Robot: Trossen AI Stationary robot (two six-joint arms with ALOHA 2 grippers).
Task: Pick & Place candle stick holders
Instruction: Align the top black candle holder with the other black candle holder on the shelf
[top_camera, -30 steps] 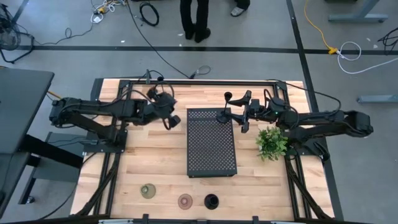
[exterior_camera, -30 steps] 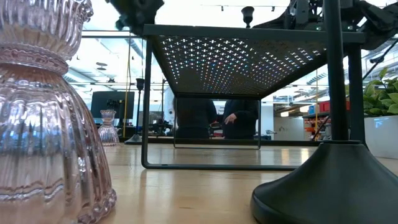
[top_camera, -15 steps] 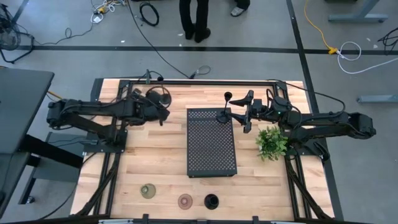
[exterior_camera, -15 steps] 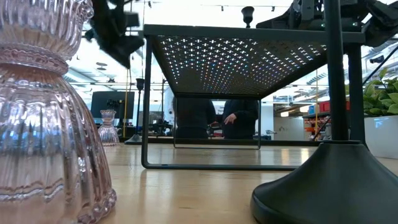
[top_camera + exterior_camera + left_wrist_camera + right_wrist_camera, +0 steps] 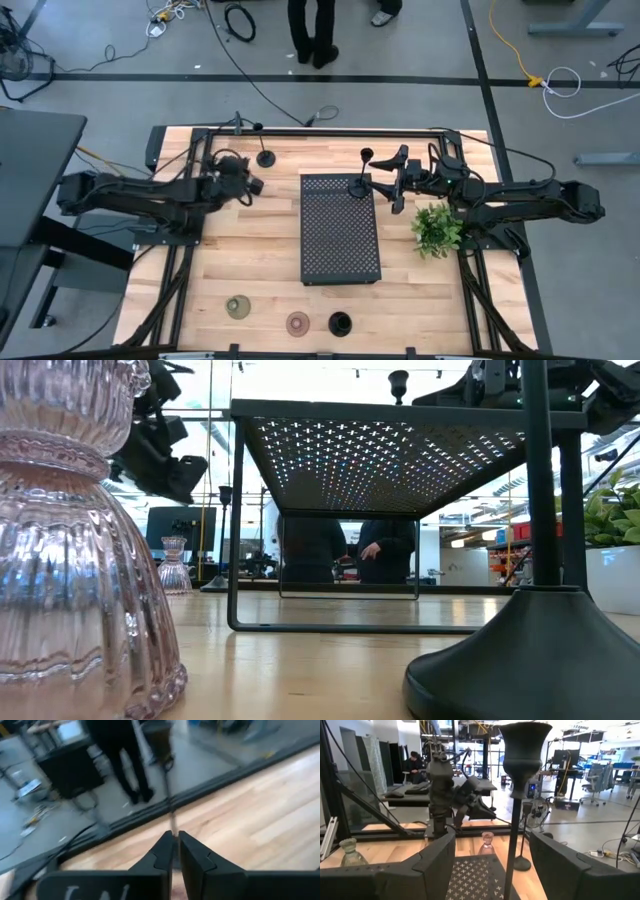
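A slim black holder (image 5: 362, 184) stands on its round base at the far edge of the black perforated tray (image 5: 340, 240). My right gripper (image 5: 388, 184) is open, one finger on each side of its stem (image 5: 512, 845) without touching. A second black holder (image 5: 265, 157) stands on the table at the far left. My left gripper (image 5: 248, 184) is shut and empty just near-left of it; it also shows in the left wrist view (image 5: 175, 845). An olive holder (image 5: 238, 307), a pinkish one (image 5: 298, 323) and a third black one (image 5: 340, 323) stand at the near edge. Another pinkish holder (image 5: 487, 842) stands far left.
A small green plant (image 5: 436, 228) stands right of the tray, under my right arm. A person's legs (image 5: 312, 30) show on the floor beyond the far edge. Bare wood lies between the tray and the near-edge holders (image 5: 300, 290).
My left gripper has drawn back toward the table's left edge, away from the tray and the far-left black holder, and has sunk lower. That holder has stayed standing. My right gripper has kept still around the stem on the tray.
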